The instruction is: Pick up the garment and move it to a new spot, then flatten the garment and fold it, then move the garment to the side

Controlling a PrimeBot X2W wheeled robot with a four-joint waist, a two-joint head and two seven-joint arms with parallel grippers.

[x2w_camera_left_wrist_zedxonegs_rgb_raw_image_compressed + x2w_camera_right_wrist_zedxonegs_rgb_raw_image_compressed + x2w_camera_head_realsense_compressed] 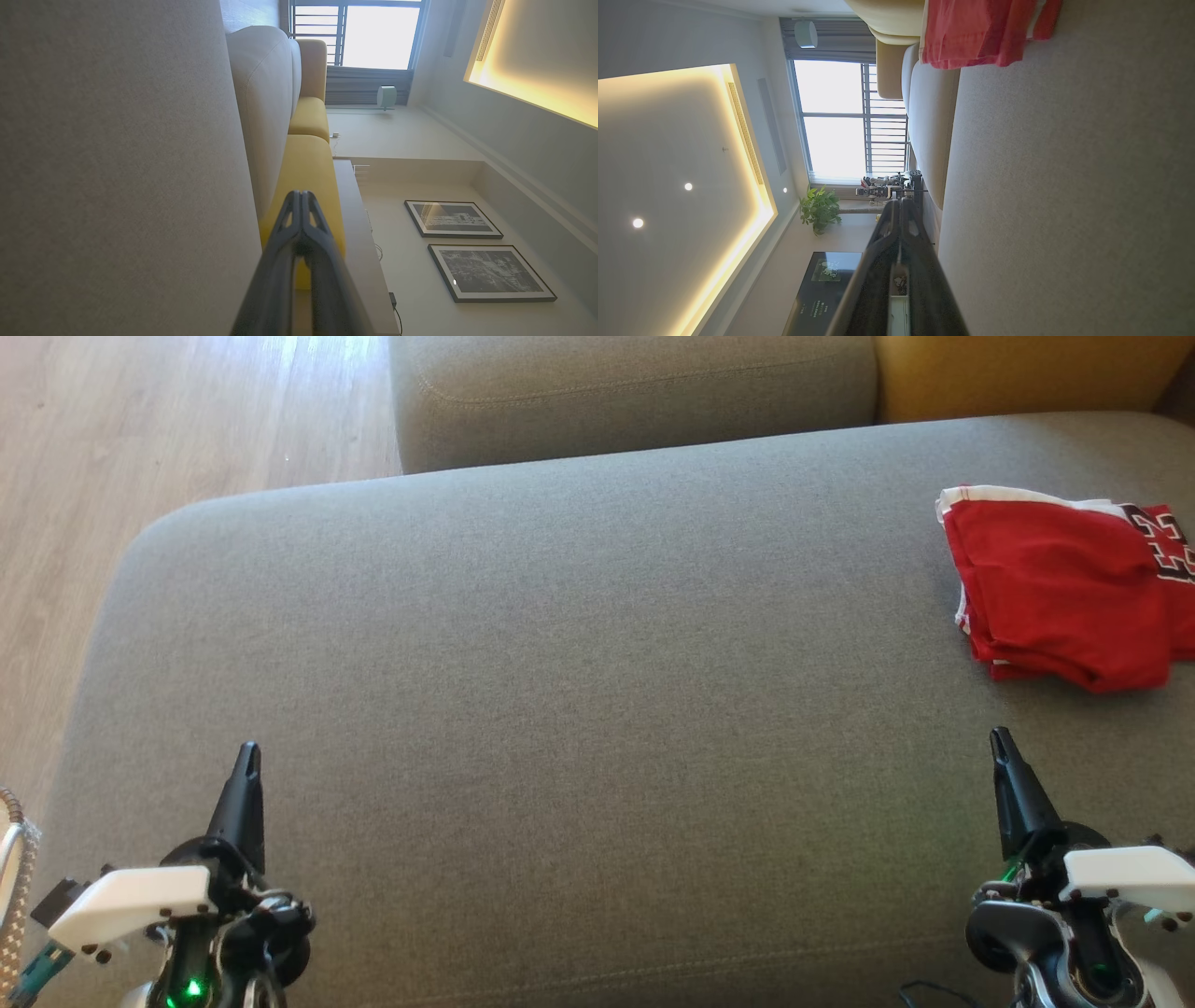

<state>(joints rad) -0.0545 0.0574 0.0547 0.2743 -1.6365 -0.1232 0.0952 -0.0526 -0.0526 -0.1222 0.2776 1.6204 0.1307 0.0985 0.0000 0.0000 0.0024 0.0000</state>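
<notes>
At about 2 o'clock on the grey sofa seat (pixel 560 644), the red garment (pixel 1055 588) is lying folded into a loose bundle. White trim is showing along its 12 o'clock edge, and black-and-white lettering is running off the view's right side.

We are holding both arms low over the seat's near edge. Our left jaws are sitting at about 7 o'clock, their dark fingers (pixel 245 798) pressed together and pointing toward 12 o'clock. Our right jaws are sitting at about 5 o'clock, likewise pressed together and aiming toward 12. Neither pair is pinching anything.

The garment is resting well apart from the left jaws and nearer the right jaws, at roughly 12 to 1 o'clock from their tip, with bare cushion lying between. Looking along our right wrist, we are seeing it at 12 o'clock beyond the closed fingers.

Beyond the seat, a grey back cushion (pixel 635 392) is sitting at 12 o'clock and a yellow cushion (pixel 1018 373) at 1 o'clock. Wooden floor (pixel 187 420) is showing at 10 o'clock.
</notes>
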